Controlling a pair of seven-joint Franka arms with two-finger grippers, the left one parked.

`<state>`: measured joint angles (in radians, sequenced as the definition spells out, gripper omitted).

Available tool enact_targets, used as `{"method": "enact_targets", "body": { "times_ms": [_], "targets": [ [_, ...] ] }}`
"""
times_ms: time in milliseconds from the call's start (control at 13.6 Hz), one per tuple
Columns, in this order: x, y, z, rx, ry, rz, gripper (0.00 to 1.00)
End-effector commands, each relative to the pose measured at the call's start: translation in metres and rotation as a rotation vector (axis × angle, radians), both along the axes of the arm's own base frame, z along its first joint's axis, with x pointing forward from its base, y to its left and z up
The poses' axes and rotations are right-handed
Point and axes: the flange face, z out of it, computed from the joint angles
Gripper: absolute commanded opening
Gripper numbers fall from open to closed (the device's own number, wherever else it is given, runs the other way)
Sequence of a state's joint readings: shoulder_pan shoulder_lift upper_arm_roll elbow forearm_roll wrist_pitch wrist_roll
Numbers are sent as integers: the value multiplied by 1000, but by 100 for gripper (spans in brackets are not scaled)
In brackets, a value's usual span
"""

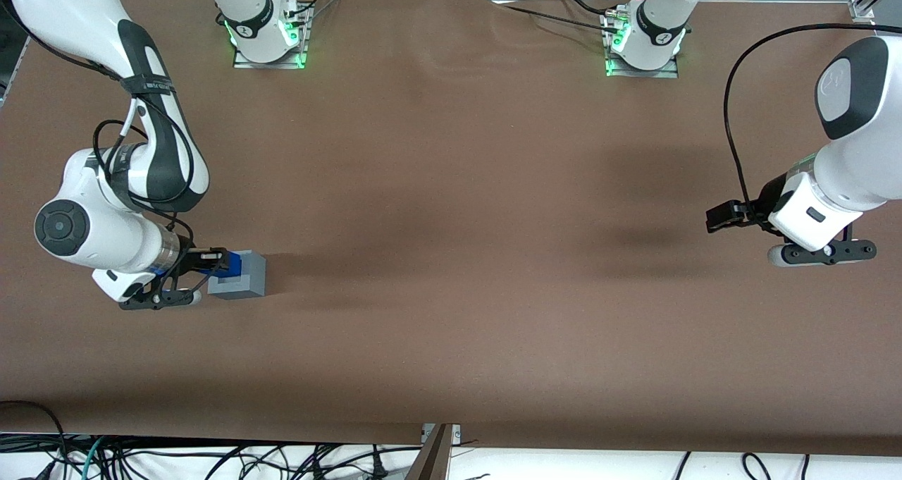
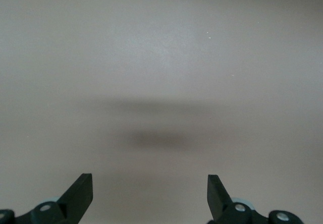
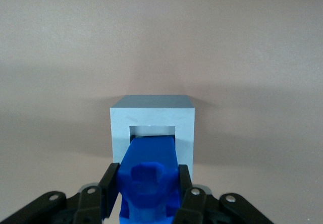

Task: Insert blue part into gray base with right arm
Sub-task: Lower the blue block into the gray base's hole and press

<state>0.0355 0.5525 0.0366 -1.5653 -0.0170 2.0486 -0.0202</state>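
Pincer (image 3: 149, 193) gripping blue part (image 3: 150, 171), tip hidden inside gray base (image 3: 151, 118) recess

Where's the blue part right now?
The blue part is clamped in the right arm's tool, its tip at the mouth of the gray base's recess, toward the working arm's end of the table.

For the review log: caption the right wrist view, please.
Gripper shut on the blue part, its tip entering the gray base recess.
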Motion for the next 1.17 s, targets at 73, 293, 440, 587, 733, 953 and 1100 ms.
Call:
{"method": "enact_targets", "body": {
  "times_ms": [73,293,440,587,733,953,1100],
  "targets": [
    [11,1,-3,19,-11,3,42],
    [12,2,-6,20,-15,4,42],
    [17,2,-5,21,-25,7,42],
    [17,2,-6,21,-24,4,42],
    [17,3,-6,23,-25,2,43],
    [17,3,-6,30,-24,-7,97],
    [17,5,-4,30,-27,-4,99]
  ]
}}
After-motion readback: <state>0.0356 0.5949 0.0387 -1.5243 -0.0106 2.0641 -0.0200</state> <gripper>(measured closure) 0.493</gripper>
